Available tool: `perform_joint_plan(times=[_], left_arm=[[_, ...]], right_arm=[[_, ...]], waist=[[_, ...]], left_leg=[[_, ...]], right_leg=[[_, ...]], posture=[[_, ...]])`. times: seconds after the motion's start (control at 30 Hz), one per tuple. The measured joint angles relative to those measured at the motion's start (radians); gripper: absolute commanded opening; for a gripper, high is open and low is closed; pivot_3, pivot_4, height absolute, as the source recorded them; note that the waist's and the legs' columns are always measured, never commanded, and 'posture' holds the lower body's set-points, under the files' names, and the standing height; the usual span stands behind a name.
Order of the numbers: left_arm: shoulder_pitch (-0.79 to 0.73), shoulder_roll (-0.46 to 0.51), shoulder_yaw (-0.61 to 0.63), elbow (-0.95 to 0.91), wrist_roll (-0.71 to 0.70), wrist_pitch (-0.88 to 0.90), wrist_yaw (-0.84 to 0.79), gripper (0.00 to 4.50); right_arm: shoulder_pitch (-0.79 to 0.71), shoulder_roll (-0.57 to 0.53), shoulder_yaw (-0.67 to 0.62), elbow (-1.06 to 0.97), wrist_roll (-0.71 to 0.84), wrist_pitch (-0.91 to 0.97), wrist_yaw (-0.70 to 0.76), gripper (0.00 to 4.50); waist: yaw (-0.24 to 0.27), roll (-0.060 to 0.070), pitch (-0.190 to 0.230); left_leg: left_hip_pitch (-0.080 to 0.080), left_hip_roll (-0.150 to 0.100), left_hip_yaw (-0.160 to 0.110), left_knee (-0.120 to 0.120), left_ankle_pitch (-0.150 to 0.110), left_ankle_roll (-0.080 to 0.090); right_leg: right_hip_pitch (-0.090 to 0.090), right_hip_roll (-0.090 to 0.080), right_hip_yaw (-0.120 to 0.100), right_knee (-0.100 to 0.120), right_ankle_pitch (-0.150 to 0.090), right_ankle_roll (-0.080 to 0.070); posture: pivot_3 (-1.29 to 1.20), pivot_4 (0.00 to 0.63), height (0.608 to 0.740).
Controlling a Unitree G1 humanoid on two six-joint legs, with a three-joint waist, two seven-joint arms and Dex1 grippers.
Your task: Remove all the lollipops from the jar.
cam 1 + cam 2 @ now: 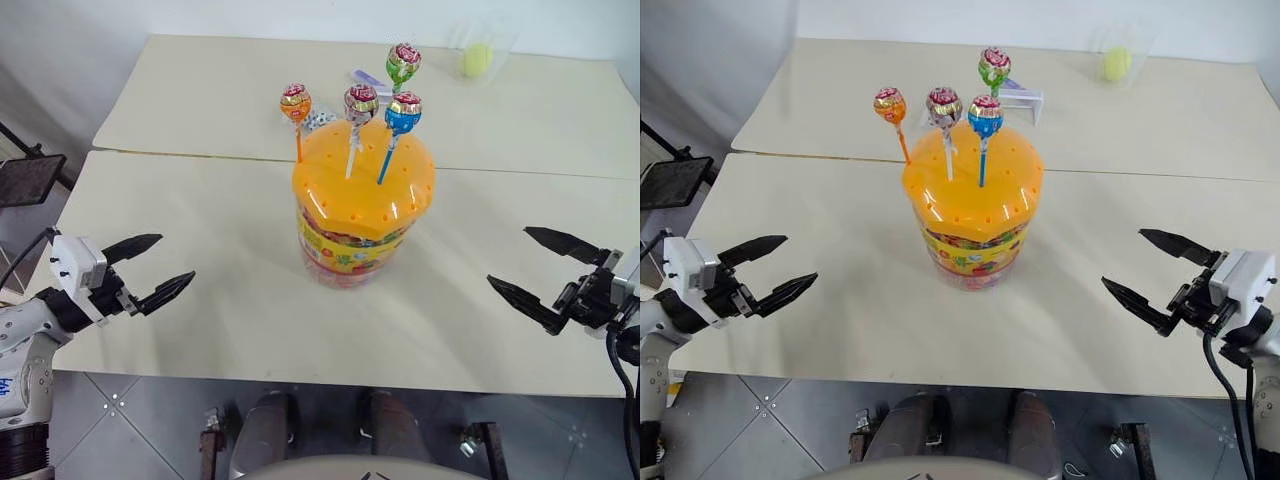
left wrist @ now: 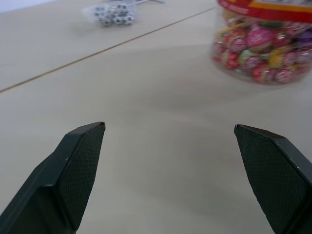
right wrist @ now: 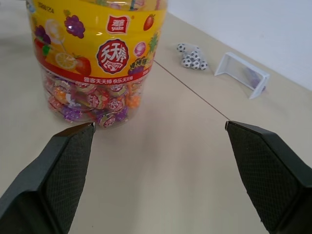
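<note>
Nearest, the left hand (image 1: 143,270) and right hand (image 1: 540,272) are held spread and empty over the pale worktop (image 1: 200,330). Beyond, four wrapped lollipops (image 1: 361,101) are seen planted in the clear, orange-lidded plastic jar (image 1: 362,205); none has been removed.

Beige table (image 1: 200,330) bears the jar (image 1: 350,245), soccer-patterned balls (image 3: 191,57), ball (image 1: 477,60).
</note>
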Motion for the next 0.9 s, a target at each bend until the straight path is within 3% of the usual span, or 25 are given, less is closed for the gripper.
perform_joint_plan(times=[0.17, 0.3, 0.4, 0.53, 0.67, 0.8, 0.9], left_arm=[[-0.049, -0.01, -0.031, -0.008, -0.088, 0.098, -0.023, 4.5], [-0.231, 0.011, 0.011, -0.027, -0.369, 0.348, -0.02, 4.5], [-0.389, 0.055, 0.002, -0.029, -0.484, 0.478, -0.038, 4.5], [-0.596, -0.006, -0.104, 0.018, -0.479, 0.506, -0.055, 4.5], [-0.751, -0.099, -0.243, 0.07, -0.415, 0.491, -0.079, 4.5], [-0.834, -0.166, -0.334, 0.123, -0.353, 0.49, -0.099, 3.65], [-0.861, -0.199, -0.349, 0.132, -0.348, 0.507, -0.099, 2.66]], right_arm=[[0.0, 0.028, -0.01, -0.02, 0.084, 0.019, 0.002, 4.46], [-0.012, 0.088, -0.028, -0.252, 0.281, 0.074, -0.108, 4.46], [0.019, 0.102, -0.046, -0.435, 0.364, 0.09, -0.187, 4.46], [0.052, 0.189, -0.026, -0.504, 0.367, 0.042, -0.185, 4.46], [0.044, 0.199, -0.003, -0.506, 0.345, 0.027, -0.203, 4.46], [0.036, 0.199, 0.009, -0.505, 0.327, 0.021, -0.22, 4.5], [0.022, 0.199, 0.028, -0.505, 0.319, 0.021, -0.238, 4.5]], waist=[[0.004, 0.0, 0.0], [0.003, 0.0, 0.0], [0.005, -0.001, 0.0], [0.014, -0.001, -0.001], [0.008, -0.002, -0.001], [-0.002, -0.001, -0.001], [-0.001, -0.001, 0.0]], left_leg=[[0.0, 0.001, -0.002, 0.0, 0.0, 0.0], [0.0, 0.002, -0.004, 0.002, 0.0, -0.001], [0.002, 0.0, -0.004, 0.001, 0.0, -0.002], [0.001, -0.002, -0.003, 0.003, 0.0, -0.001], [-0.001, -0.001, 0.001, 0.006, 0.0, -0.001], [0.0, 0.0, 0.003, 0.006, 0.0, -0.001], [-0.001, 0.001, 0.003, 0.006, 0.0, -0.001]], right_leg=[[0.0, 0.0, -0.001, 0.002, 0.0, 0.0], [0.0, 0.0, 0.0, 0.005, 0.0, 0.0], [0.001, 0.0, 0.0, 0.007, 0.0, 0.0], [0.001, 0.0, 0.0, 0.006, 0.0, 0.0], [0.001, 0.001, 0.0, 0.006, 0.0, 0.0], [0.0, 0.003, 0.001, 0.007, 0.0, 0.0], [-0.001, 0.003, 0.001, 0.007, 0.0, 0.0]], posture=[[0.0, 0.15, 0.74], [0.0, 0.15, 0.74], [0.0, 0.15, 0.74], [0.0, 0.15, 0.74], [0.0, 0.15, 0.74], [0.0, 0.15, 0.74], [0.0, 0.15, 0.74]])
